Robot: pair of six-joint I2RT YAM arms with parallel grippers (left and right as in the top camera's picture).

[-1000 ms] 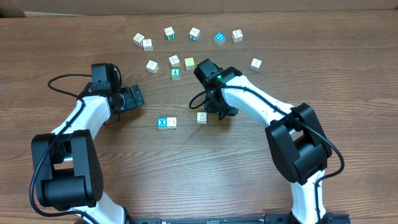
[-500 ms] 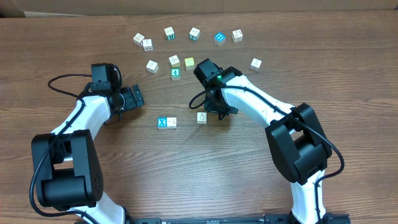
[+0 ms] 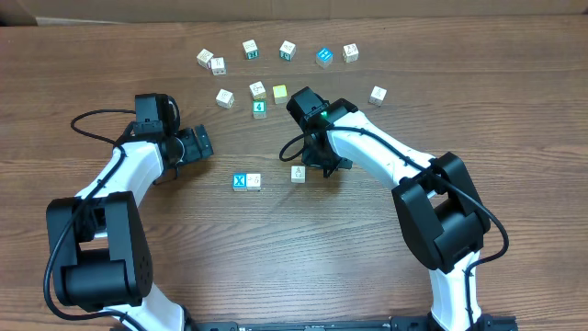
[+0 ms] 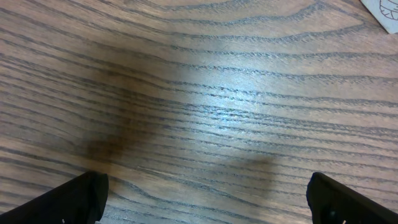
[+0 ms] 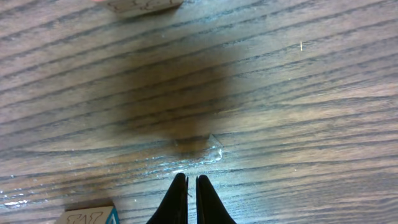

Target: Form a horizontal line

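One lone cream cube is sitting near the middle of the table. Just to its right the right gripper is hanging with its two fingers pressed flat together, clenched on nothing. In the right wrist view wood grain and a dark shadow are lying ahead of the tips, and the cube is resting apart from the gripper as far as the overhead view is showing. Further toward the table's left edge, across a gap, the blue X cube and the paired cream cube are sitting side by side and touching, roughly level with the lone one. The green 4 cube is lying well apart from these, closer to the far edge, with the yellow-green cube and a pale cube just beyond it, and the right arm's wrist is reaching over the wood just right of that cluster. More pale cubes and a bright blue cube are spreading in a loose row along the far edge. A cube edge at the top and a blue-sided cube at the lower left are showing cropped in the right wrist view; which cubes they are I cannot tell. The left gripper is hovering left of the table's middle, jaws spread wide and empty, its fingertips standing at the bottom corners of the left wrist view over bare wood, a pale corner peeking in at the top right.
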